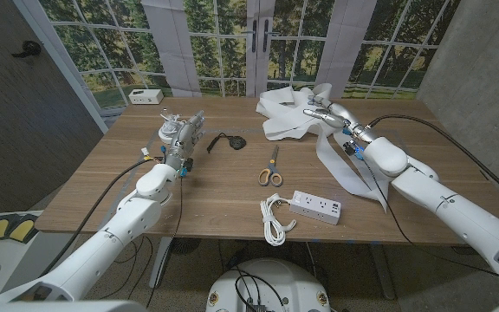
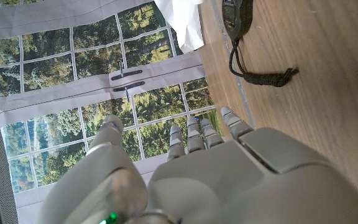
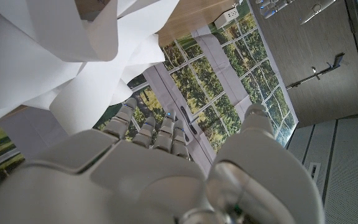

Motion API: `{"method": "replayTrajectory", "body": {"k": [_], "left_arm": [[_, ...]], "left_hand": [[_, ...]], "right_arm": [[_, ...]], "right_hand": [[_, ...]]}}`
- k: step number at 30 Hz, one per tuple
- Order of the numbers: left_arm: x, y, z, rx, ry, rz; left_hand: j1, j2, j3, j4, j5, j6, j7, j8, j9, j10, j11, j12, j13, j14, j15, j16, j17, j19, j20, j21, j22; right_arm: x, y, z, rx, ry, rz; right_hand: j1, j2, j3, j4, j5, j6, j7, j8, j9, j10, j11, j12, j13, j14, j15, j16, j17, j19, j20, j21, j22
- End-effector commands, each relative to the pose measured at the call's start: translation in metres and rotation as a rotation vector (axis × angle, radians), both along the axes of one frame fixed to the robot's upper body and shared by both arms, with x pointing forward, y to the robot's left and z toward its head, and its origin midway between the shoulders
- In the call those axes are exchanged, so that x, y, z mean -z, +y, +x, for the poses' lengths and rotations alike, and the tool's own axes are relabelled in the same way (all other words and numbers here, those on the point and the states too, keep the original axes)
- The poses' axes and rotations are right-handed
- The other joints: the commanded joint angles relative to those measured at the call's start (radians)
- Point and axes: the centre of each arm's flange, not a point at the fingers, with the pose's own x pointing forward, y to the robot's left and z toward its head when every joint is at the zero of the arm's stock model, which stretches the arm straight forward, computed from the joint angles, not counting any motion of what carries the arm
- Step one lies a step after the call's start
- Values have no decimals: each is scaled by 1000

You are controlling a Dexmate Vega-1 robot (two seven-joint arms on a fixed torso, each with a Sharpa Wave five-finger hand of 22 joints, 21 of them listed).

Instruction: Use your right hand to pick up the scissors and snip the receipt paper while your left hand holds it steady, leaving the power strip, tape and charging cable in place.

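A wooden table point(image 1: 102, 186) stands before windows. The yellow-handled scissors point(image 1: 271, 168) lie mid-table, blades pointing away, handles towards the robot. The right hand point(image 1: 326, 112), fingers loose and holding nothing, hovers over the crumpled white receipt paper point(image 1: 286, 117) beyond them. The left hand point(image 1: 178, 137), likewise unclenched, stands well left.

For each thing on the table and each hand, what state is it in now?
Scissors: lying on the table, blades closed, not held.
Receipt paper: loose crumpled pile, one strip trailing toward the near edge.
Power strip: lying flat, white cable coiled beside it.
Black object with cord: lying untouched.
Right hand: at the paper pile, holding nothing.
Left hand: fingers apart, empty.
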Motion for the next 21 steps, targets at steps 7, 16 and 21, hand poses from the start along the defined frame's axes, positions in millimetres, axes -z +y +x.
{"method": "replayTrajectory", "body": {"k": [7, 16, 21], "left_arm": [[-2, -12, 2, 3, -5, -3], [2, -14, 3, 4, 7, 16], [3, -17, 6, 11, 17, 11]], "left_hand": [[4, -3, -2, -2, 6, 13, 2, 5, 4, 8, 5, 9, 4, 8, 0, 5, 2, 2, -3, 7, 5], [4, -3, -2, -2, 6, 15, 2, 4, 5, 10, 2, 9, 4, 8, 0, 4, 2, 0, -1, 6, 5], [4, -3, -3, -2, 6, 17, 2, 4, 5, 15, 1, 10, 4, 9, 2, 4, 2, 0, -2, 6, 5]], "right_arm": [[-15, 3, -6, -77, -41, -96], [-15, 4, -6, -73, -26, -136], [-16, 5, -8, -71, -31, -162]], "right_hand": [[41, 13, 17, -7, -8, 35, -7, 12, 4, 29, -8, 7, 7, 10, -68, 3, 0, 10, 1, 7, 2], [57, 22, 26, -8, -13, 50, -10, 14, 4, 44, -8, 9, 8, 13, -69, 3, -1, 10, 0, 6, 3], [70, 32, 34, -9, -15, 65, -14, 17, 4, 54, -10, 10, 9, 12, -70, 2, -1, 10, -1, 5, 3]]}}
